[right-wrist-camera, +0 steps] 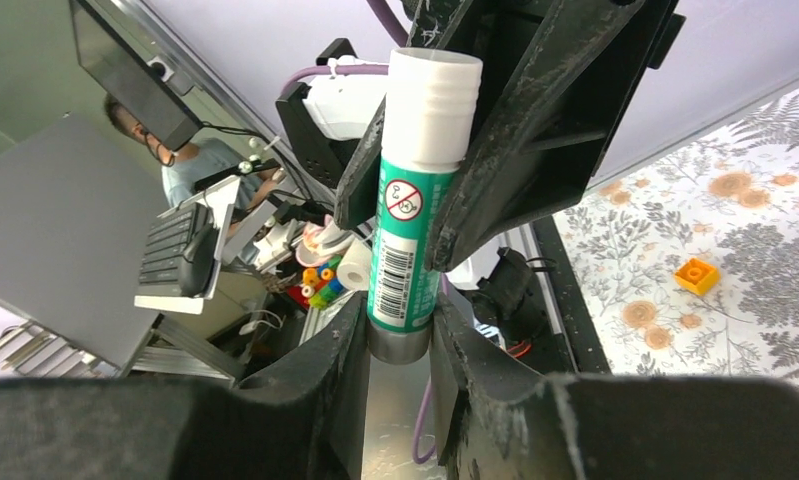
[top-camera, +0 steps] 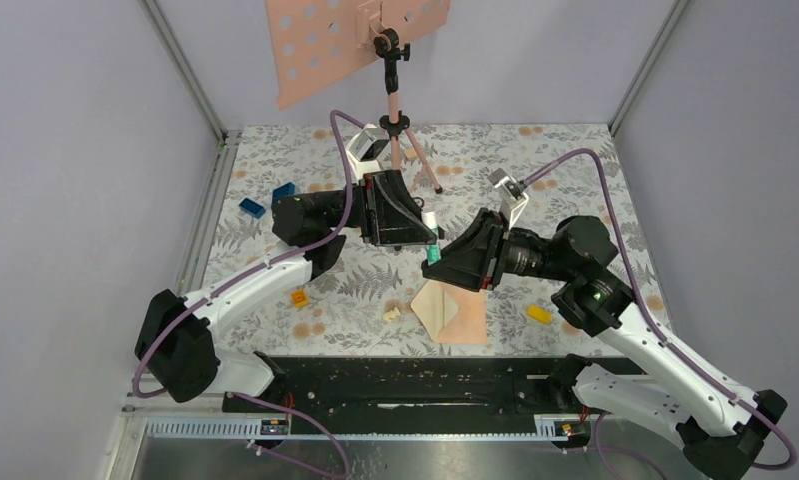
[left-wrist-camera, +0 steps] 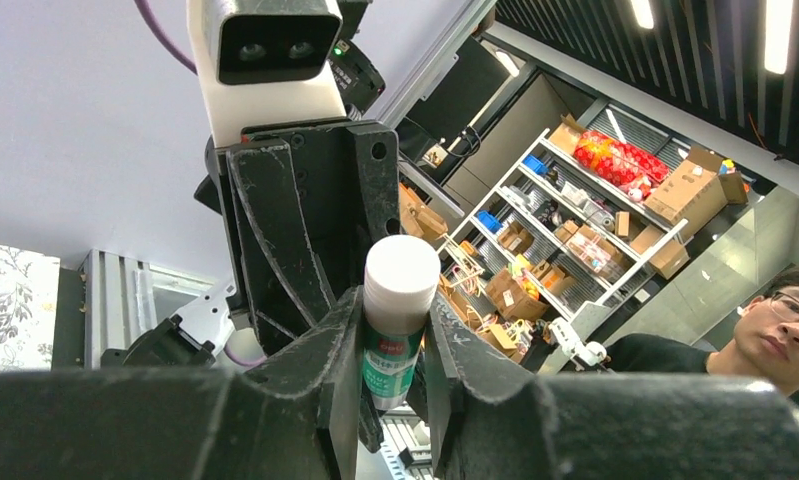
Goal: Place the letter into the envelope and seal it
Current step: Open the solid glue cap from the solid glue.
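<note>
Status: left gripper [left-wrist-camera: 393,372] and right gripper [right-wrist-camera: 400,335] meet tip to tip in mid-air over the middle of the table [top-camera: 575,170], the left clamped on a glue stick [right-wrist-camera: 407,230], the right letting go of it. Right wrist view: right fingers [right-wrist-camera: 340,345] are opening at the grey bottom end, and the green label sits between the left arm's fingers. Left wrist view: left fingers [left-wrist-camera: 340,345] press both sides of the green label, white end poking out past them.

Envelope [top-camera: 461,322] lies flat on the table near the front edge, centre, just nearer than the grippers; neither touches it. Its left part is a paler cream triangle; can't tell if that's a flap or the letter. Letter can't be picked out as a separate sheet.

Also on the table:
- two blue blocks [top-camera: 252,207] far left
- orange block [top-camera: 298,297] left of the envelope
- yellow block [top-camera: 539,313] to its right
- small cream piece [top-camera: 392,313] just beside its left edge
- tripod [top-camera: 403,140] at the far side carrying a perforated pink plate [top-camera: 315,50]
</note>
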### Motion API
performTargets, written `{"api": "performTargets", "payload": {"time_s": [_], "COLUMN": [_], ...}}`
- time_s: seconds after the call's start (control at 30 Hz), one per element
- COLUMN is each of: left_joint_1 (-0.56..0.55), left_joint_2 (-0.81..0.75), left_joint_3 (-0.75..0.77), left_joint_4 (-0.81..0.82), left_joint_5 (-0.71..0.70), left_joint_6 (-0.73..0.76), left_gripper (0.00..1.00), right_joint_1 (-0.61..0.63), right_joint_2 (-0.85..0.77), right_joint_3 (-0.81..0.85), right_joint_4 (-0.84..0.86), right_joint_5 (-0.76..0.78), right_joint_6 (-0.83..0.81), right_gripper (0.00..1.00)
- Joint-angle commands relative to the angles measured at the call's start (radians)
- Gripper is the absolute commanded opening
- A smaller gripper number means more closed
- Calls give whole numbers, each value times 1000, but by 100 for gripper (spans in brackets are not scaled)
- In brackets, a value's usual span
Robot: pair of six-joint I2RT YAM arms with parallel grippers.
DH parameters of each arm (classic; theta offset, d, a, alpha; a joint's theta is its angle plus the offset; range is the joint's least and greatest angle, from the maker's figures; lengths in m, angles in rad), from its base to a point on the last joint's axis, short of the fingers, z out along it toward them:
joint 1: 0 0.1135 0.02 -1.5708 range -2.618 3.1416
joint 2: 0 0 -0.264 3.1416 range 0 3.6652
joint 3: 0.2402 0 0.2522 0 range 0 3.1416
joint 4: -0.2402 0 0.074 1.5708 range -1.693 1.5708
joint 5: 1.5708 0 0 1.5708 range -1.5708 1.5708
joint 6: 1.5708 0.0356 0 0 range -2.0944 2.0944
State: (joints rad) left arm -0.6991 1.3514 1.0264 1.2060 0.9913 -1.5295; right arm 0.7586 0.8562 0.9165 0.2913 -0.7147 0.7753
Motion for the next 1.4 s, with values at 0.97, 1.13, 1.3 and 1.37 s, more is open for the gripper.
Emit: {"api": "performTargets", "payload": {"time_s": [0.97,1.13,1.3,1.37], "left_joint_1": [-2,-2,-2,-1], "left_joint_2": [-48,-47,-49,-51], "left_joint_3": [43,42,41,40], "left_joint_4": [29,24,14,11], "left_joint_5": [-44,-46,-47,-48], "left_joint_6": [-13,-12,-6,-2], "left_gripper": [0,0,0,0], "right_joint_1": [-10,-11,-11,-11], "right_joint_2": [59,69,102,121], "right_joint_3": [185,207,223,225], "right_joint_4": [-46,-6,84,125], "right_joint_5": [-196,-228,-197,-180], "right_joint_6": [-26,10,69,100], "right_gripper": [77,80,80,79]}}
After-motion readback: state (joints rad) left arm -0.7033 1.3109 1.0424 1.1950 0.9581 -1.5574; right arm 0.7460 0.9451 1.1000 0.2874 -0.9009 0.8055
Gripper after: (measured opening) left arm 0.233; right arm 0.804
